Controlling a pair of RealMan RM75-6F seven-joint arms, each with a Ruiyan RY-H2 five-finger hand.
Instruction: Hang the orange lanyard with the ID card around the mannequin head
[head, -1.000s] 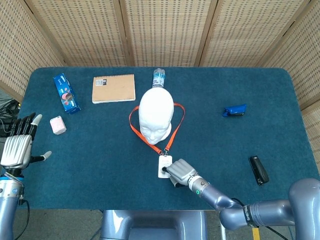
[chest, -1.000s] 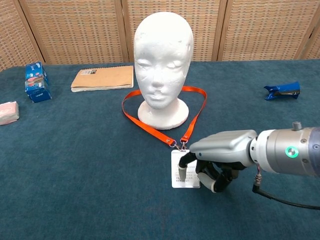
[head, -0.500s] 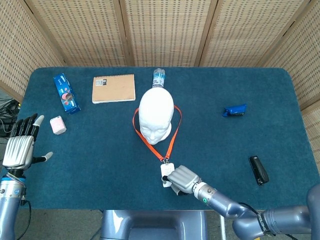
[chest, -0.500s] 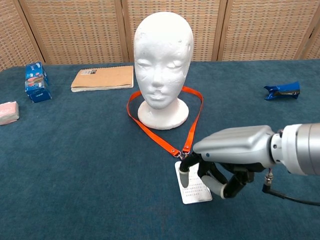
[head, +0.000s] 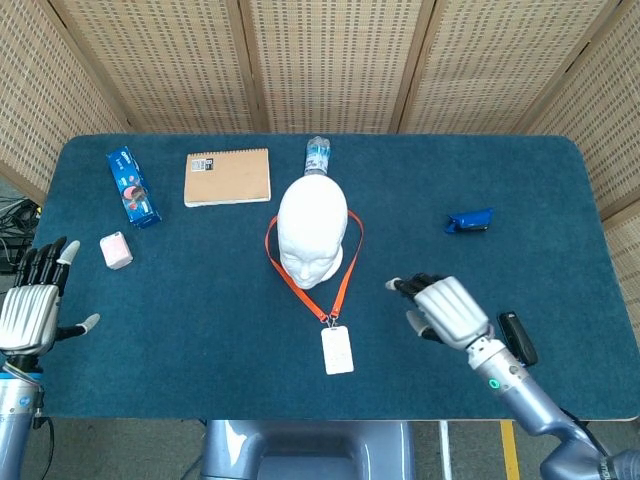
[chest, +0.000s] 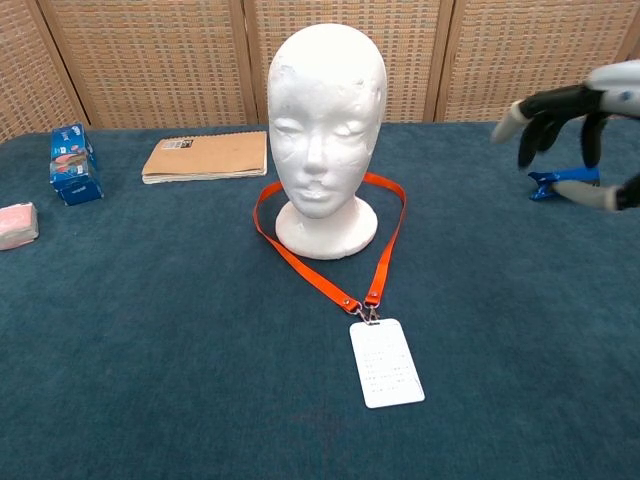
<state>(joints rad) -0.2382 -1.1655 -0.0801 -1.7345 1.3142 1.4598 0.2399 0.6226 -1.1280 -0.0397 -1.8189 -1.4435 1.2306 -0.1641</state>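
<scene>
Lanyard, orange, looped around base of mannequin head at table centre; both straps meet at a clip at head's 6 o'clock. ID card lies flat on blue table just below clip, touching no hand. Right hand at card's 2 o'clock, well apart from it, fingers spread, holding nothing; chest view shows it raised above table. Left hand at table's 9 o'clock edge, fingers extended and apart, empty. Blue clip at right hand's 12 o'clock.
</scene>
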